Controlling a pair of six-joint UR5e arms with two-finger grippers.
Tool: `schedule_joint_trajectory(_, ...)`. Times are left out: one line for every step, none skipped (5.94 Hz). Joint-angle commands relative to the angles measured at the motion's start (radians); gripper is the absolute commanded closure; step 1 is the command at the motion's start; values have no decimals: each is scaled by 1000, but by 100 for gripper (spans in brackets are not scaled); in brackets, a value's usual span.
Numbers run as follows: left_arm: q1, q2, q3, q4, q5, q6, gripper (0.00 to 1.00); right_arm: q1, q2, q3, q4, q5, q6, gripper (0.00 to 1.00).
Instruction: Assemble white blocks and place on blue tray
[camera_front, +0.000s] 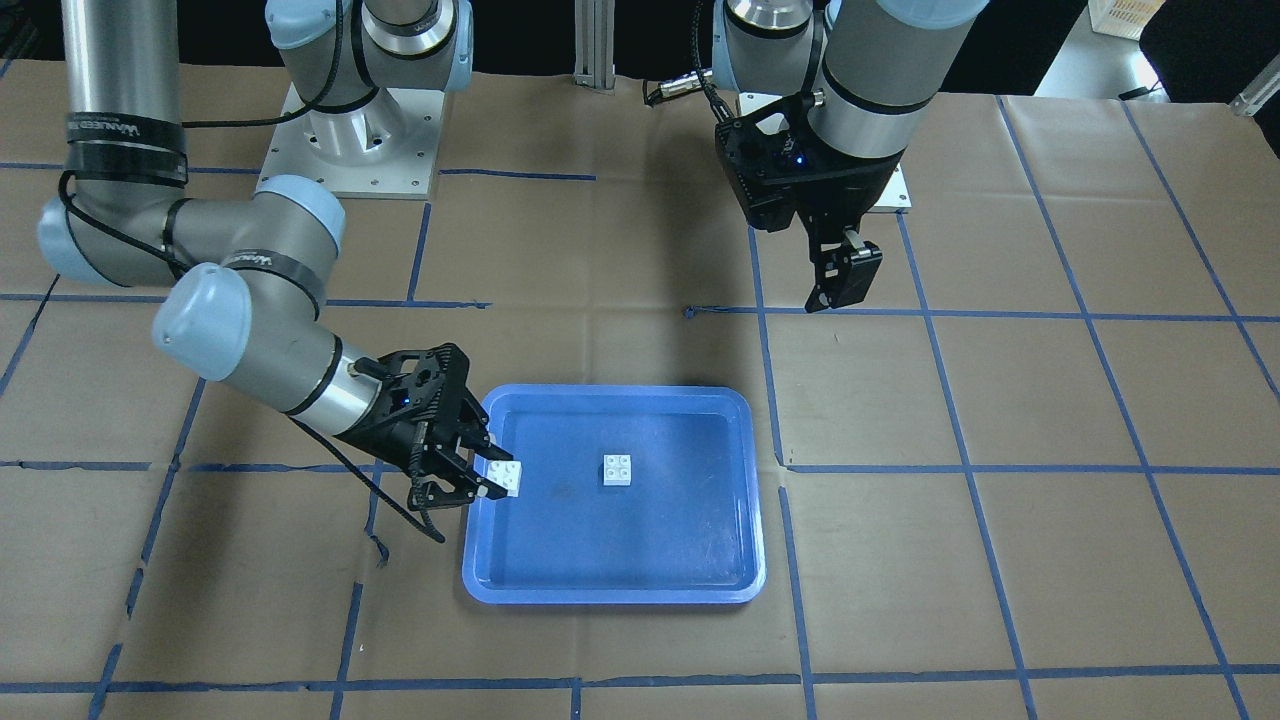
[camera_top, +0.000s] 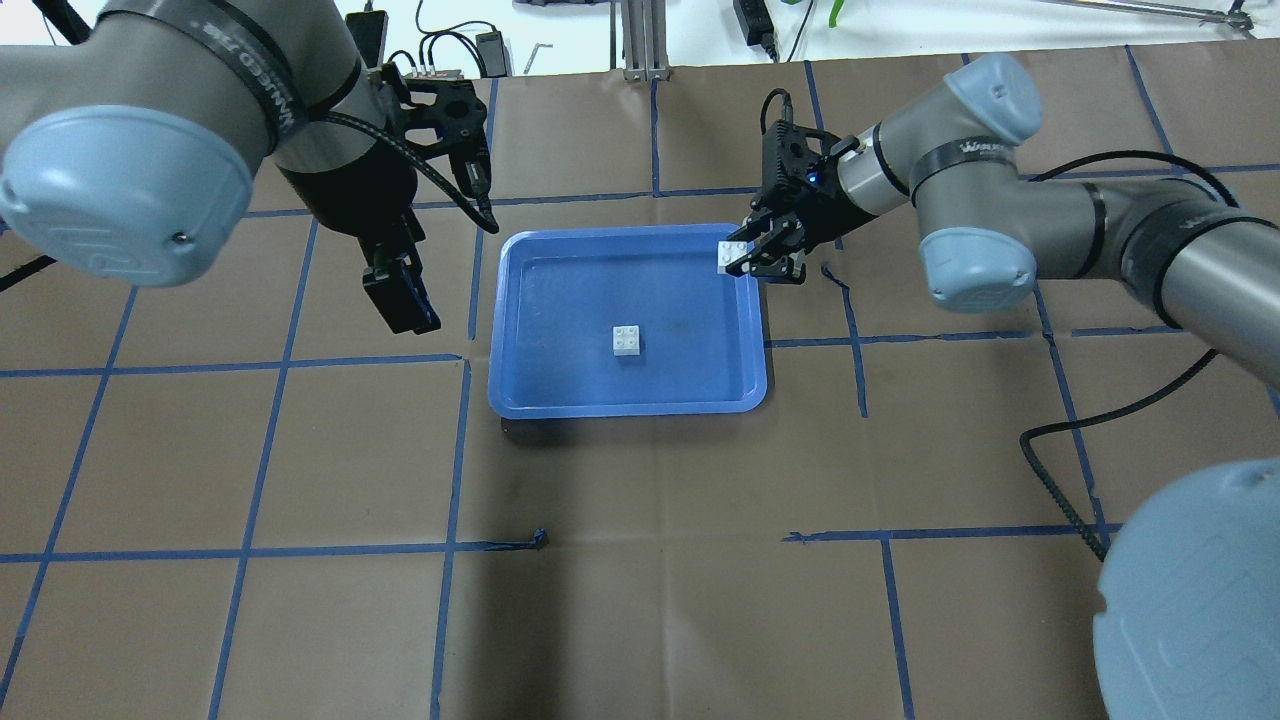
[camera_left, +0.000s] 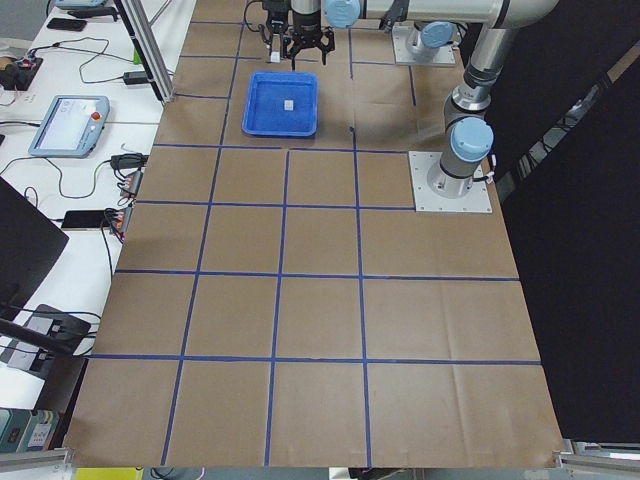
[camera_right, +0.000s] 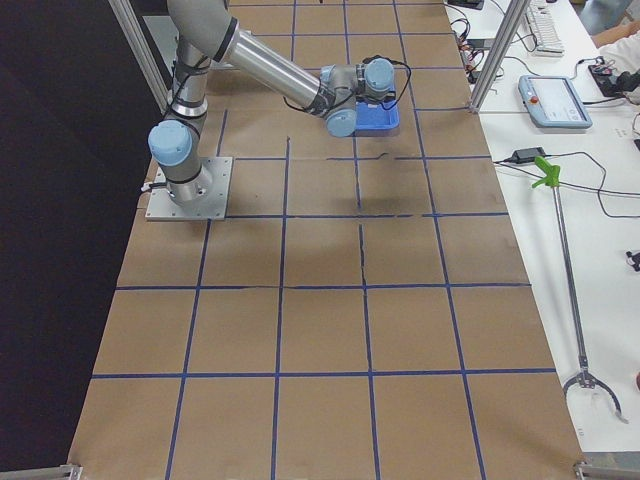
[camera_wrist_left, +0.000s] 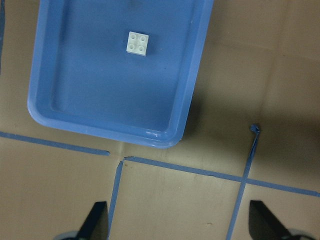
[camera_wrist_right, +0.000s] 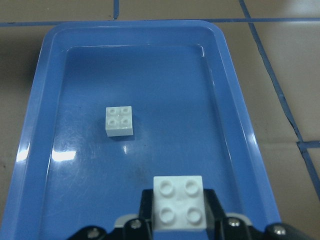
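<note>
- front view: right gripper (camera_front: 488, 480) clamped on held white block (camera_front: 508, 477) over the edge of blue tray (camera_front: 610, 598); loose white block (camera_front: 617, 469) lying mid-tray, studs up.
- overhead: left gripper (camera_top: 402, 295) beside the tray, off it, holding nothing.
- left wrist: jaws spread wide above brown paper (camera_wrist_left: 175, 200).
- right wrist: held white block studs up, well apart from loose white block.
</note>
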Motion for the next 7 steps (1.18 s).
schedule_joint_trajectory(26, 23, 9, -41, 2, -162, 1, 59, 68, 61, -196, -1, 96, 63)
schedule_joint_trajectory(26, 33, 9, -38, -4, -333, 1, 83, 102, 66, -250, -2, 112, 63)
schedule_joint_trajectory(26, 40, 11, -34, -2, -508, 1, 94, 130, 66, -265, -4, 112, 63)
schedule_joint_trajectory(32, 53, 12, -26, 2, -739, 1, 108, 141, 66, -282, -4, 117, 63)
schedule_joint_trajectory(28, 73, -5, -37, 8, -840, 1, 119, 142, 66, -282, -9, 126, 63)
schedule_joint_trajectory(29, 78, 1, -25, 5, -958, 1, 128, 151, 66, -282, -9, 126, 63)
schedule_joint_trajectory(31, 80, 1, 12, 8, -1066, 1, 134, 156, 66, -284, -10, 126, 63)
